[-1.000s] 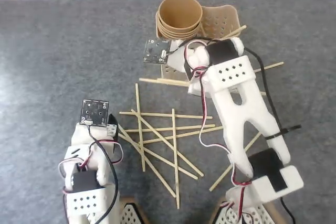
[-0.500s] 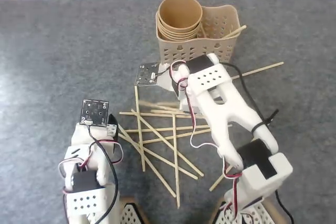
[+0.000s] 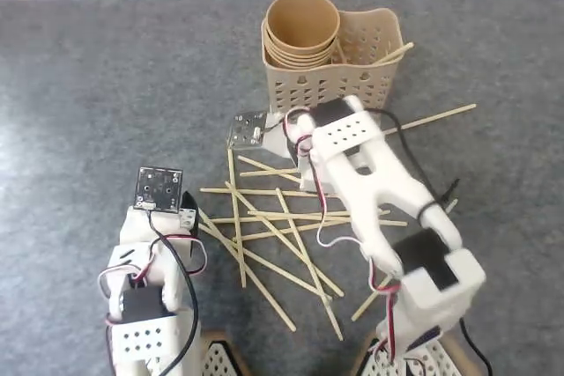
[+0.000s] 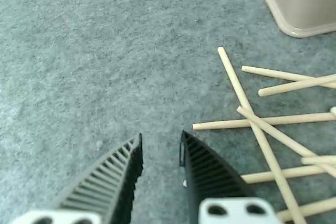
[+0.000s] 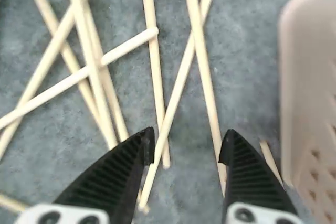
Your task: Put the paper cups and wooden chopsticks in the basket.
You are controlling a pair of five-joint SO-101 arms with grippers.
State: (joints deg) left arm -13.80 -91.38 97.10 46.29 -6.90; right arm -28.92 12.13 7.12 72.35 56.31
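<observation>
Chopstick pickup in hand. Right end effector (image 5: pixel 188 141) jaws apart, empty, over chopsticks (image 3: pixel 264 217) scattered mid-table near the basket (image 3: pixel 370 85) at the far edge; paper cups (image 3: pixel 302 22) already stacked in it. Next, likely: straddle one stick, close. Left end effector (image 4: pixel 160 144) apart, empty.

In the high view, several chopsticks (image 3: pixel 247 191) are being covered partway along by the right arm (image 3: pixel 379 178), and the foot of the basket (image 3: pixel 370 85) is being partly masked by it. The paper cups (image 3: pixel 302 22) are being shown nested, with only the rims of the lower ones exposed; their number is not being determined. In both wrist views the basket is being cropped by the edge, blurred in the right one, and chopsticks are being cut off at the edges.
</observation>
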